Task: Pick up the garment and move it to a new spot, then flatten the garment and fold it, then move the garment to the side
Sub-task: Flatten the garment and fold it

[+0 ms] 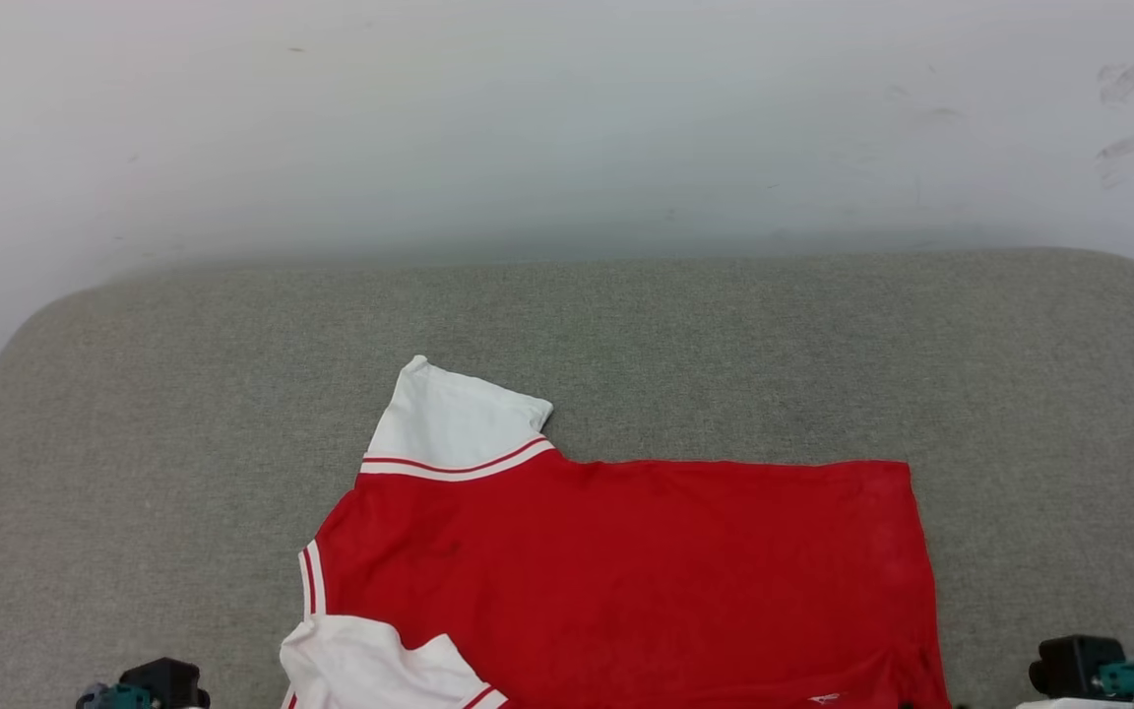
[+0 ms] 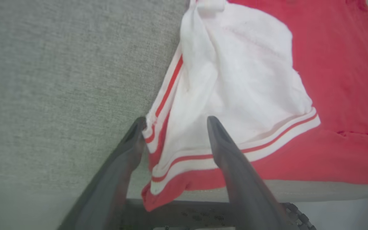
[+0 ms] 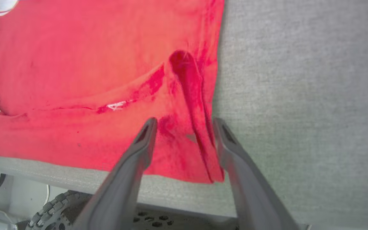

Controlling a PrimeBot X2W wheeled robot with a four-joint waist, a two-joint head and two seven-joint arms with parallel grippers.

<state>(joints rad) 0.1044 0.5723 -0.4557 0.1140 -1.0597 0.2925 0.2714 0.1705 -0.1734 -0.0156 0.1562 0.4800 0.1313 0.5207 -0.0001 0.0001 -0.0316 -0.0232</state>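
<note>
Head view: the red jersey-style garment with white sleeves lies spread on the grey fabric-covered table top, close to the near edge. The far sleeve lies out flat. The near sleeve is doubled back over the red body. Hazard: folding over that doubled sleeve would lock in a lump.

Left wrist view: the left gripper has its jaws spread, gripping nothing. The crumpled white near sleeve with striped trim lies between and beyond the two dark fingers, at the table's edge. Hazard: closing here may catch only the trim or several bunched layers, so a pull would drag the body rather than unfold the sleeve. A fingertip may also snag the cloth when the arm lifts away.

Right wrist view: the right gripper also has its jaws spread and holds nothing. A raised ridge of red cloth runs between its fingers at the hem corner, which lies just short of the table's edge. Hazard: the ridge would be pressed into a crease, and the overhanging corner may slip off the edge.
</note>
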